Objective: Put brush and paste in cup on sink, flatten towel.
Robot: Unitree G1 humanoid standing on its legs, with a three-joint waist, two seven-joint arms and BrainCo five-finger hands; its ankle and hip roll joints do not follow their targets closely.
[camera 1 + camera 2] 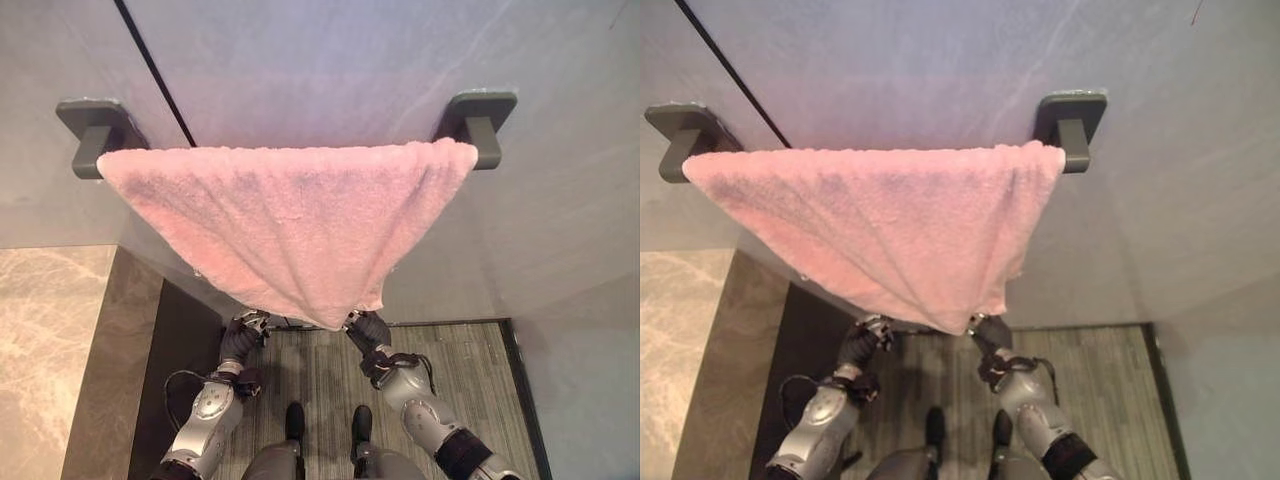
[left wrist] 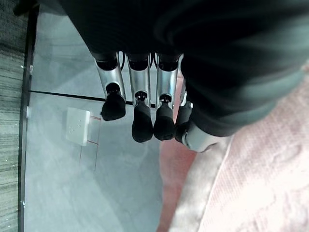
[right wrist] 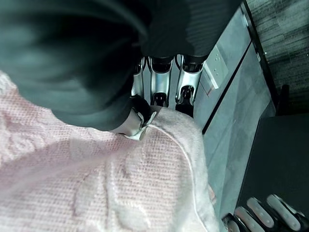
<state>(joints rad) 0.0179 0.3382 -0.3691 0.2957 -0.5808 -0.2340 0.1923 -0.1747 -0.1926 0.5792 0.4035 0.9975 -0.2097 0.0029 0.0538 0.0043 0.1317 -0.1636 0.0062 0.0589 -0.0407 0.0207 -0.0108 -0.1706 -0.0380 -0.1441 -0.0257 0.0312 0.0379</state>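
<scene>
Against the grey wall (image 1: 330,70), a pink towel (image 1: 290,220) hangs over a rail held by two dark grey brackets, one at the left (image 1: 95,130) and one at the right (image 1: 478,122). Its top edge runs straight between the brackets, while its lower edges slope inward and gather into a point near the middle, so the cloth forms a hanging triangle rather than lying flat. Below it lie a striped grey floor (image 1: 320,375) and, to the left, a beige marble panel (image 1: 50,340). Both arms reach up beneath the towel's low point. The right hand (image 3: 145,118) has its thumb and fingers closed on the towel's hemmed edge, pinching the cloth between them, as its wrist view shows. The left hand (image 2: 145,113) sits just beside the towel's edge with its fingers extended in a row, relaxed, holding nothing; the pink cloth lies next to it. A small white wall plate (image 2: 77,126) shows on the wall past those fingers.
</scene>
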